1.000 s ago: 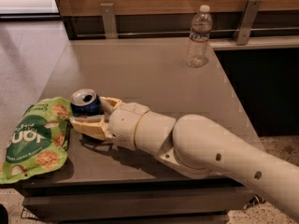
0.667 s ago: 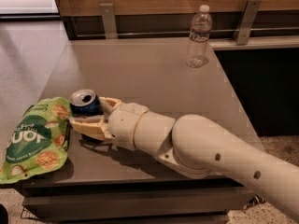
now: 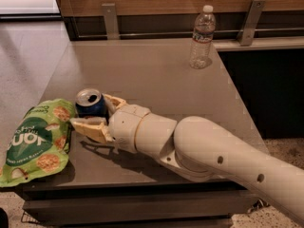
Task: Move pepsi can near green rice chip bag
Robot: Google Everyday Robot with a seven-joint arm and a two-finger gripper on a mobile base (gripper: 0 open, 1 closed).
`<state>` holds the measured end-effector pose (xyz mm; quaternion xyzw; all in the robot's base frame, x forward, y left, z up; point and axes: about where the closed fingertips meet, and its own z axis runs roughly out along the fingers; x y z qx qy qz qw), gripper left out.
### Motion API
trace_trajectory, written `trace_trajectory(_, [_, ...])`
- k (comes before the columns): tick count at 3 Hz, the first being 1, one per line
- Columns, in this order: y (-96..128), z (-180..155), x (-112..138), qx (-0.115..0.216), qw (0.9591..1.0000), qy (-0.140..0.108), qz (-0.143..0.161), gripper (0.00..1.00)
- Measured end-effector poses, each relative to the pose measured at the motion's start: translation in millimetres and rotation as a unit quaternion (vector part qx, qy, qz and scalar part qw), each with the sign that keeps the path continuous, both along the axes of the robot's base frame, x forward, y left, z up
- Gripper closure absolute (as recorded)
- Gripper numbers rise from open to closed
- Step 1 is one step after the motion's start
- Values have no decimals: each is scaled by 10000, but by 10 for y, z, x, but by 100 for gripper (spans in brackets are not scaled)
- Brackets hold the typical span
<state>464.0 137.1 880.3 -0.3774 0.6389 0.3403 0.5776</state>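
Gripper point(image 3: 93, 112) at desk point(image 3: 142, 65) near-left, fingers point(image 3: 89, 127) opening around upright pepsi can point(image 3: 90, 103). Can just beside green rice chip bag point(image 3: 35, 141), lying flat. Capped water bottle point(image 3: 202, 37) upright at far edge.

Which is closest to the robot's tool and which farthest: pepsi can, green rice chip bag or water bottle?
1. pepsi can, between the tool's open fingers, front left.
2. green rice chip bag, just left of it.
3. water bottle, far back right.

Matt plastic gripper point(image 3: 91, 111), near the smooth table point(image 3: 152, 75) front edge, releases the glossy metal pepsi can point(image 3: 90, 103) beside the crinkly green rice chip bag point(image 3: 35, 141).
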Motion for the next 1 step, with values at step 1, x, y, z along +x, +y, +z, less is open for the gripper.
trace_trajectory(1, [9, 2, -5, -3, 10000, -3, 8, 0])
